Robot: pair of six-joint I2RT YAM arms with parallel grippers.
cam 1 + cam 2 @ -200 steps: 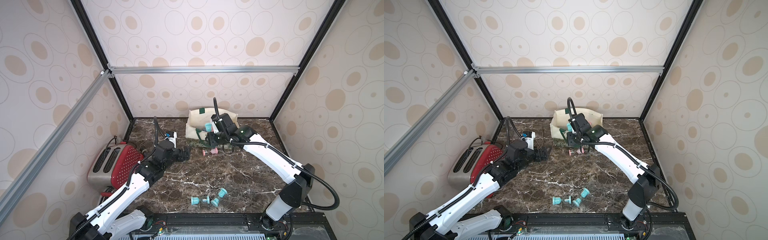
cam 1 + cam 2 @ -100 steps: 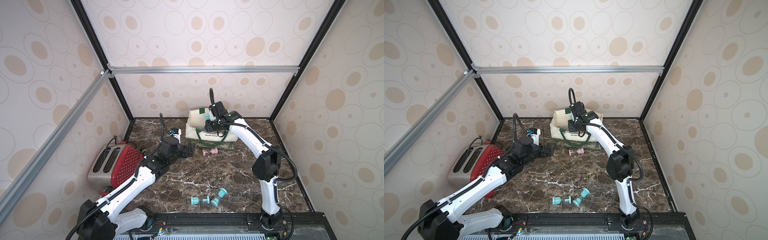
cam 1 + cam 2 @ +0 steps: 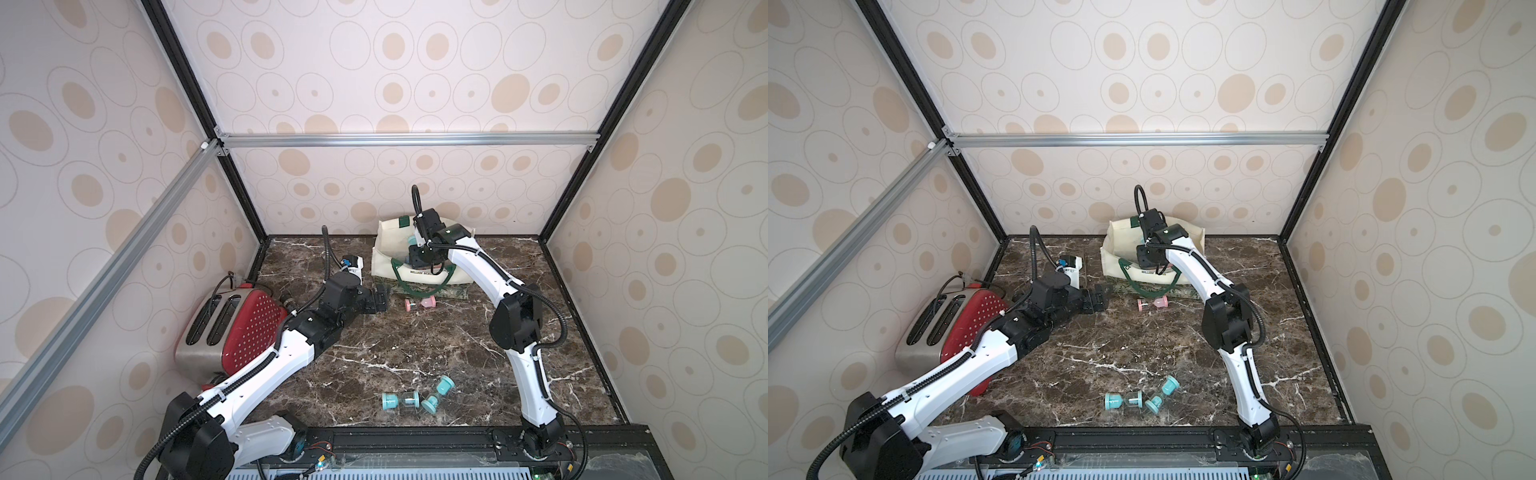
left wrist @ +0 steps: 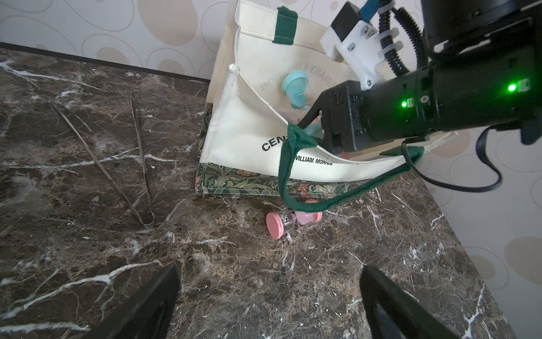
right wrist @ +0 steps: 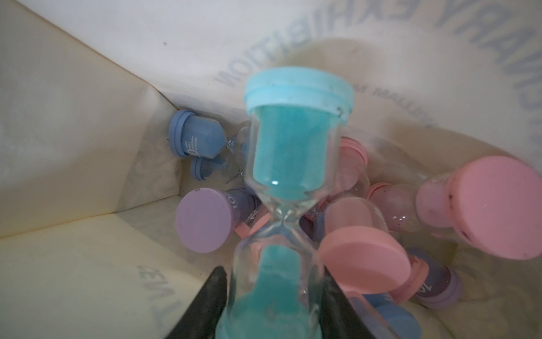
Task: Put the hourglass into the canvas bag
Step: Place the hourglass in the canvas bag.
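1. The canvas bag (image 3: 384, 266) stands open at the back of the table (image 3: 415, 345), in the same spot as before.
2. My right arm has swung from in front of the bag to over it. The right gripper (image 5: 274, 281) now dips down inside the bag's mouth.
3. My left gripper (image 4: 269, 271) has slid closer to the bag's front. Its jaws are wide apart and hold nothing.
4. The teal hourglass (image 5: 293, 164) is squeezed by one glass bulb in the right gripper. It hangs inside the bag, just above a heap of hourglasses (image 5: 363, 258). I think I only need to let go now.
5. A pink hourglass (image 4: 293, 220) lies just in front of the bag, and two teal ones (image 3: 401, 401) lie far from it. I guess those come next.
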